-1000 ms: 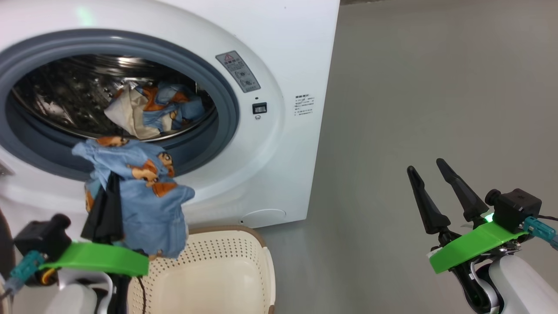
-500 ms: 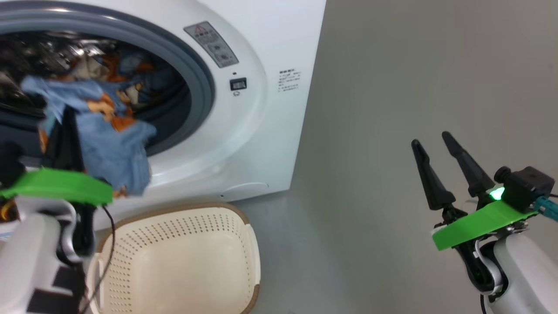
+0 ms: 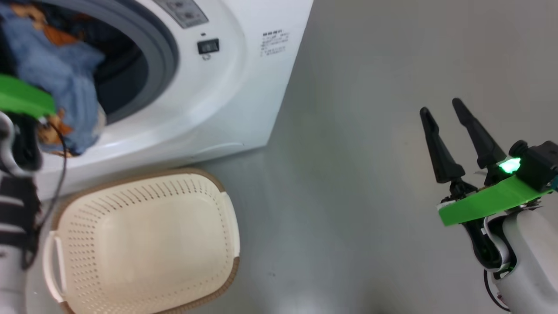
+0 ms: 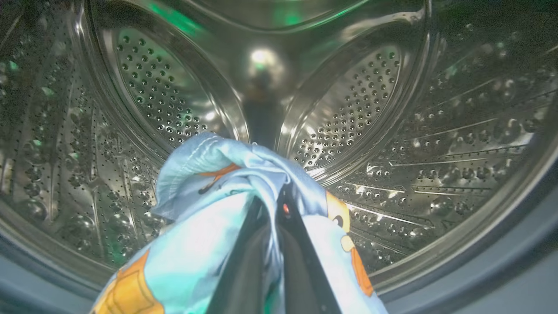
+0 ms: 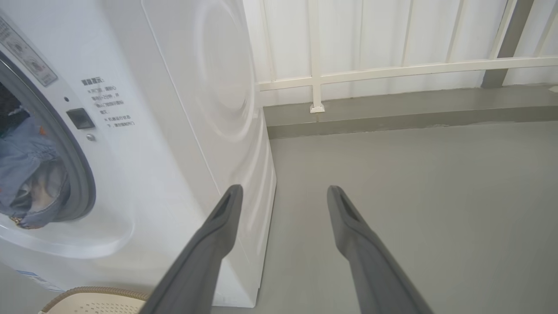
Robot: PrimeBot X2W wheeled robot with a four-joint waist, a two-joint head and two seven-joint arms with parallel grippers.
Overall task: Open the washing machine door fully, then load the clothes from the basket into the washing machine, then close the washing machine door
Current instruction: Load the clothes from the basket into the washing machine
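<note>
The white washing machine [image 3: 226, 87] stands with its grey-ringed mouth [image 3: 161, 56] uncovered; the washing machine door is out of view. My left gripper [image 4: 281, 198] is shut on a light blue bear-print garment [image 4: 209, 183], held at the mouth of the steel drum [image 4: 370, 109]. In the head view that garment [image 3: 65, 83] hangs over the gasket, above my left wrist's green mount [image 3: 22, 100]. The cream basket [image 3: 226, 226] sits on the floor in front of the machine, with nothing showing inside it. My right gripper [image 3: 444, 111] is open over the floor to the right, holding nothing.
Grey floor [image 3: 357, 174] stretches right of the machine. In the right wrist view, my open right gripper [image 5: 284, 189] points at the machine's front corner [image 5: 261, 183], and a white railed wall [image 5: 392, 52] with a low ledge runs behind it. The basket rim [image 5: 96, 291] shows at the bottom.
The head camera has swung right and down. My left gripper has carried the blue garment from above the basket into the drum opening. The right gripper has stayed open.
</note>
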